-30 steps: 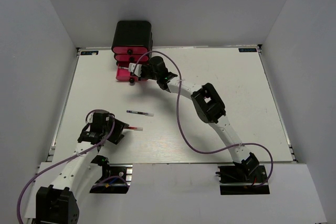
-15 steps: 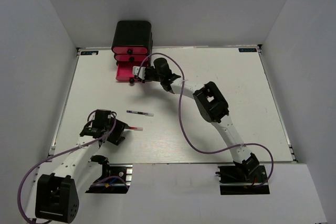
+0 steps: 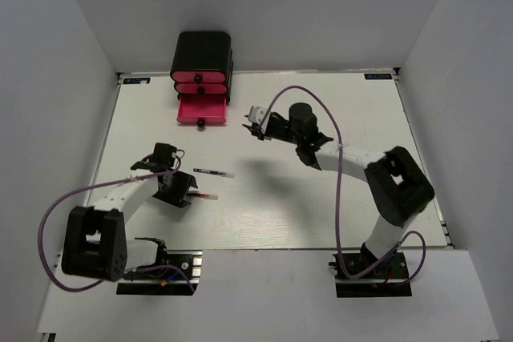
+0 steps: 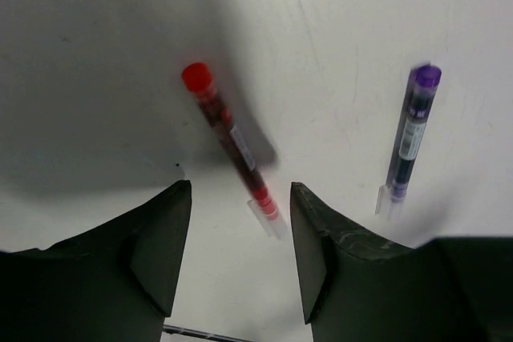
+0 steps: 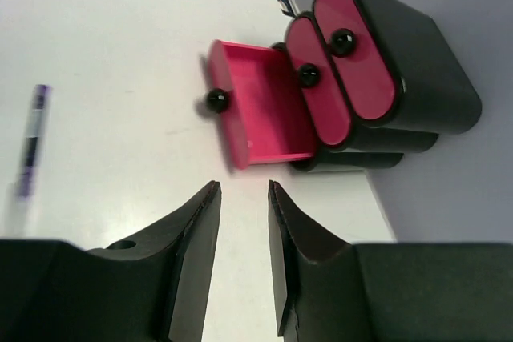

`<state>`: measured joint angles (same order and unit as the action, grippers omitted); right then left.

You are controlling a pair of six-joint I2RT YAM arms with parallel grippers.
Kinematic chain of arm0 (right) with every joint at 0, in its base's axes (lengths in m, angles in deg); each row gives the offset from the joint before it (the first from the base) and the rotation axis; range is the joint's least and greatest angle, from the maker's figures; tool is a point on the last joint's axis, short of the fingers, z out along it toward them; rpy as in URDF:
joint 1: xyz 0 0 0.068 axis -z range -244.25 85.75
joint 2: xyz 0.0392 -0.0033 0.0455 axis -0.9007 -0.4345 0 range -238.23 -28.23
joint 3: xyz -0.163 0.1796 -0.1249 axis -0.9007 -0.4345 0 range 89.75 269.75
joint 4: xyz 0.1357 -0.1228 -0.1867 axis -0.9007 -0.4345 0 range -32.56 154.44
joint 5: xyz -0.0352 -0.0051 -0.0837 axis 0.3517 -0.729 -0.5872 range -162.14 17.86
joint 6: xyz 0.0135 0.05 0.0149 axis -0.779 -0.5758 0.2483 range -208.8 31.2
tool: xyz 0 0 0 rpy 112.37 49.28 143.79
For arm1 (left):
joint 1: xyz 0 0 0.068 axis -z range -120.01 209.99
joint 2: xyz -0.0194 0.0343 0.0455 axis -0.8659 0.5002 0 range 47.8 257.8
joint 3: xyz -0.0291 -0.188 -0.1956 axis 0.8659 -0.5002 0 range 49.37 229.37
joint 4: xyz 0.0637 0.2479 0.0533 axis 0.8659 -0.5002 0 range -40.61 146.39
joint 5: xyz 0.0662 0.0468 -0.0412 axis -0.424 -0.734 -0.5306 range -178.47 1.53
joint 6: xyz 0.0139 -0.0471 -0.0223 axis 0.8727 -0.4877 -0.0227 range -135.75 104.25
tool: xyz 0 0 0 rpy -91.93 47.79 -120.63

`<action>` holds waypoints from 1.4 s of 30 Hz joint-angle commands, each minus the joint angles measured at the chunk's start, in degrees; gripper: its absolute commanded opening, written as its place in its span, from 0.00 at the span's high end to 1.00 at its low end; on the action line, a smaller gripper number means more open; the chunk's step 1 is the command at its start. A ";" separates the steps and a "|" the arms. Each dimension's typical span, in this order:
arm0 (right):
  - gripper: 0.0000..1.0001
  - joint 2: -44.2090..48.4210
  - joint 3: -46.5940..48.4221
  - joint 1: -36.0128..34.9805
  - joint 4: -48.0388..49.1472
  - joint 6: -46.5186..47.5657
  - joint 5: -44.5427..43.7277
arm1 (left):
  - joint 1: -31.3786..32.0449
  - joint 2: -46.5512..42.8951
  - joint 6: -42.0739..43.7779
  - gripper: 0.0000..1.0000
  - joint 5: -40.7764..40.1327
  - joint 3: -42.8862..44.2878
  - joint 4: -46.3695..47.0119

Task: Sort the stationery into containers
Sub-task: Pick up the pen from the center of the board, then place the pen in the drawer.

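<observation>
Lying loose on the table [image 3: 264,214], the red pen [image 4: 231,138] and the purple pen [image 4: 409,130] are not yet sorted; the bottom drawer [image 5: 264,106] of the black cabinet [image 3: 202,52] stands pulled out, what shows of its floor bare, so most of the job seems left. The left gripper [image 4: 239,194] hovers spread over the red pen's middle; the right gripper [image 5: 242,190] hangs raised, well apart from the drawer and facing it, jaws slightly parted, empty

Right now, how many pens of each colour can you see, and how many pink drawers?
red pen: 1
purple pen: 1
pink drawers: 3, made up of the open drawer, the middle drawer and the top drawer
total: 5
</observation>
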<state>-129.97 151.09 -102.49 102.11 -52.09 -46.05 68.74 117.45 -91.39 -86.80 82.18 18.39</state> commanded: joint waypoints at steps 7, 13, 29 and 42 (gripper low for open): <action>0.62 16.03 -17.30 -0.43 5.40 -7.88 3.09 | 0.12 12.87 -2.76 0.55 0.69 7.61 -2.96; 0.61 19.72 -19.86 0.01 5.31 -9.72 2.74 | 0.12 13.41 -2.76 0.76 0.17 7.09 -2.96; 0.41 20.44 -18.01 0.00 -11.74 -7.79 11.00 | -1.01 9.96 4.80 1.00 0.70 23.16 7.13; 0.94 22.54 -19.24 0.01 -19.04 -4.46 11.27 | -1.02 34.58 -2.84 1.00 -4.39 49.53 12.77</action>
<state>-109.99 132.01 -102.55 83.80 -57.75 -35.06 67.98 150.24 -91.67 -88.04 127.89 30.22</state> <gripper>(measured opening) 0.052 0.222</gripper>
